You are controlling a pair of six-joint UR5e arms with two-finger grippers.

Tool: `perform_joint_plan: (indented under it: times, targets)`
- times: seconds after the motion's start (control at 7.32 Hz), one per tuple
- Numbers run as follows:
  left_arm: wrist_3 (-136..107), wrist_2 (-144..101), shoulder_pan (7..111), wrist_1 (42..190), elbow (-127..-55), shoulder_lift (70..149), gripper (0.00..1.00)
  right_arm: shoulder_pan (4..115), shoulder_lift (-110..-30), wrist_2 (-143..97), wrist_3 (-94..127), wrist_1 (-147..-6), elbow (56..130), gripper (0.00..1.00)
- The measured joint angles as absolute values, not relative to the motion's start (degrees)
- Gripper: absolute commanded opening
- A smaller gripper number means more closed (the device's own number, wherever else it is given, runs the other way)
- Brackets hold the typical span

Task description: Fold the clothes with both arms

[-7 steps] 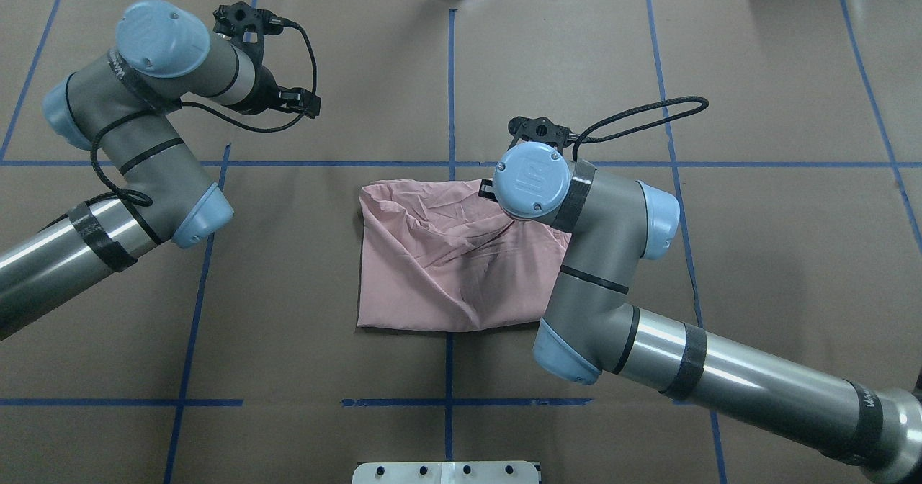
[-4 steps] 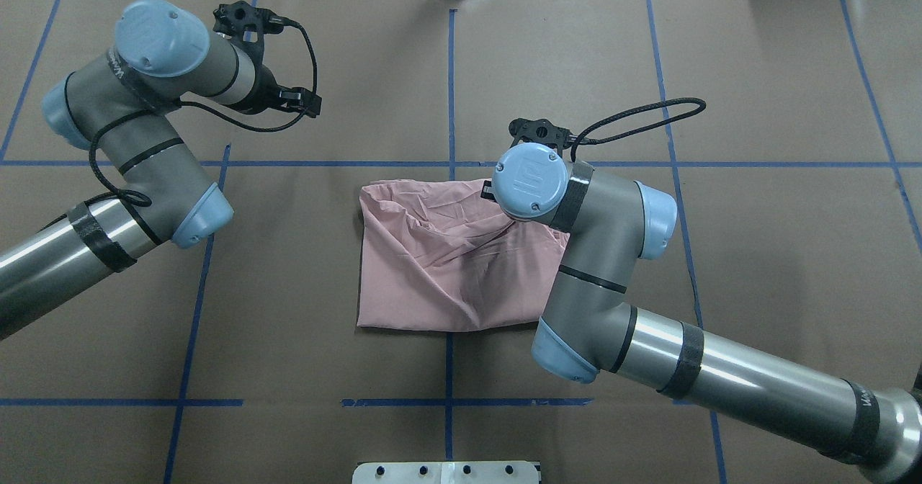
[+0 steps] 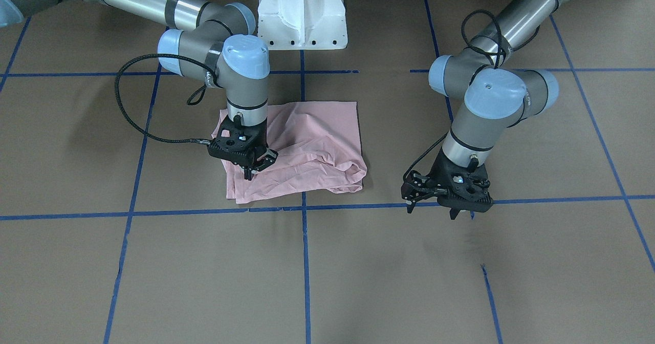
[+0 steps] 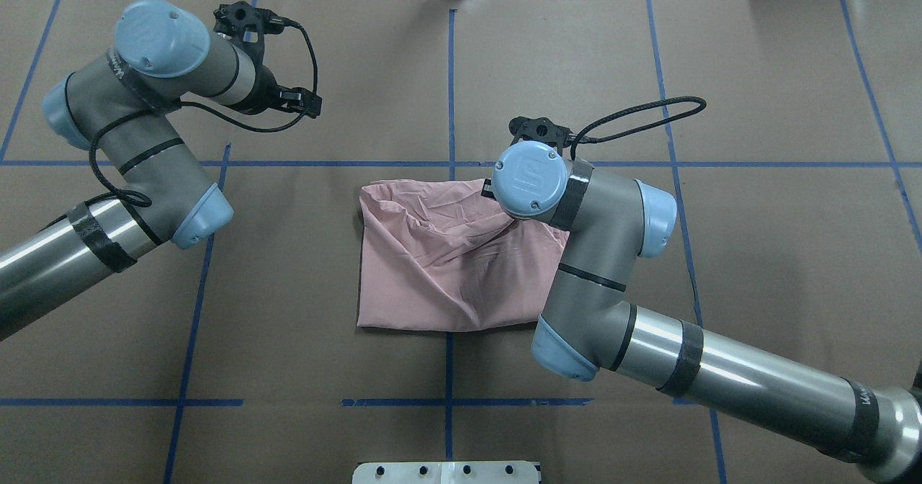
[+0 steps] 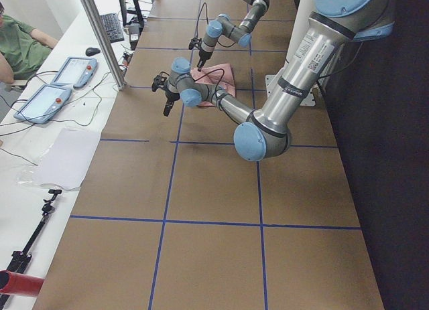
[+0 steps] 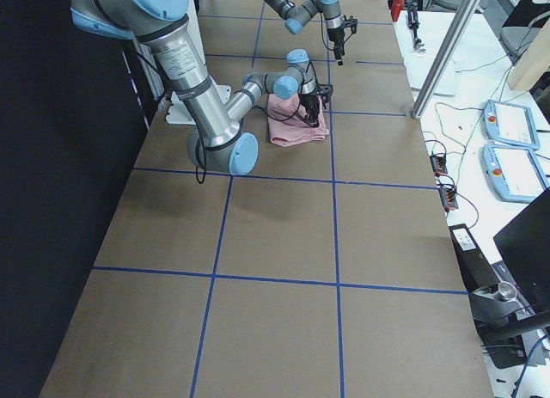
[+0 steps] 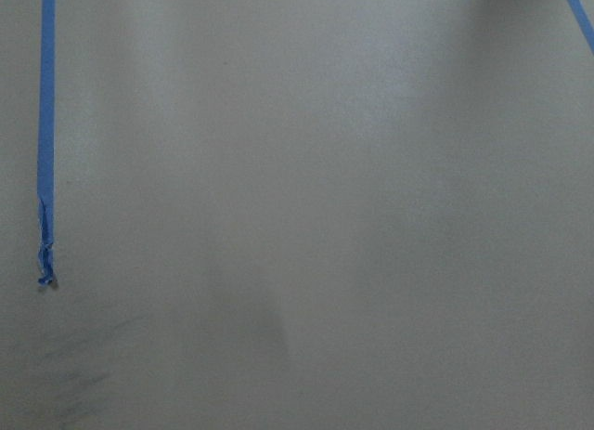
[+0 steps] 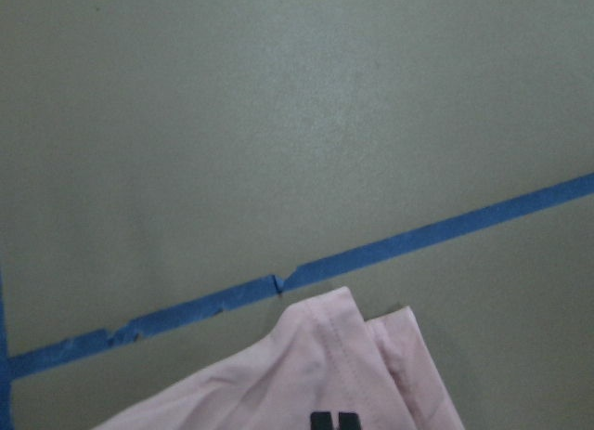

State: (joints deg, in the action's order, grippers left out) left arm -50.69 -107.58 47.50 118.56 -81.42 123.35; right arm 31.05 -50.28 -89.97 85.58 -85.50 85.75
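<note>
The pale pink T-shirt (image 3: 317, 139) lies folded and wrinkled at the table's middle (image 4: 432, 275). My right gripper (image 3: 249, 172) is over its far corner on the right arm's side. The fingers stand close together on the top layer, and folds run toward them. In the overhead view that gripper is hidden under its wrist. The right wrist view shows the shirt's corner (image 8: 306, 374) with the black tips of my gripper's fingers beside a blue tape line. My left gripper (image 3: 431, 212) is open and empty above bare table, well clear of the shirt. The left wrist view shows only table.
The white pedestal base (image 3: 302, 11) stands at the robot's side. Blue tape lines (image 4: 450, 73) grid the brown table. A side bench with tablets (image 5: 40, 102), a metal post (image 5: 100, 35) and a seated person (image 5: 20, 45) lies beyond the far edge.
My right arm has edged very slightly forward over the shirt; the folds look about the same. The left arm has not moved.
</note>
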Motion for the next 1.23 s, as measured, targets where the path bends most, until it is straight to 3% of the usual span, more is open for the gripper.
perform_joint_plan:
  times: [0.14, 0.27, 0.82, 0.96, 1.09, 1.23]
  targets:
    - [-50.7, -107.6, 47.5, 118.5, -81.8, 123.2, 1.0, 31.9, -49.6, -90.0, 85.6, -85.3, 83.7, 0.17]
    - [-50.7, -107.6, 47.5, 118.5, -82.1, 123.1, 1.0, 32.2, -49.0, -90.0, 85.3, -85.3, 82.2, 0.99]
    - [-58.2, -107.6, 44.8, 118.4, -84.1, 123.1, 1.0, 36.0, -47.7, -94.3, 74.8, -85.4, 83.4, 1.0]
    - [-64.9, -107.4, 42.1, 118.2, -85.4, 123.4, 0.71, 38.3, -48.1, -97.9, 72.0, -85.6, 85.5, 1.0]
    - [-71.9, -106.8, 39.4, 118.1, -86.8, 123.6, 0.52, 39.8, -48.5, -100.2, 70.6, -85.8, 87.2, 1.0]
    - [-78.2, -105.4, 37.1, 117.8, -87.4, 123.9, 0.51, 40.5, -48.9, -101.1, 70.0, -85.8, 87.9, 1.0]
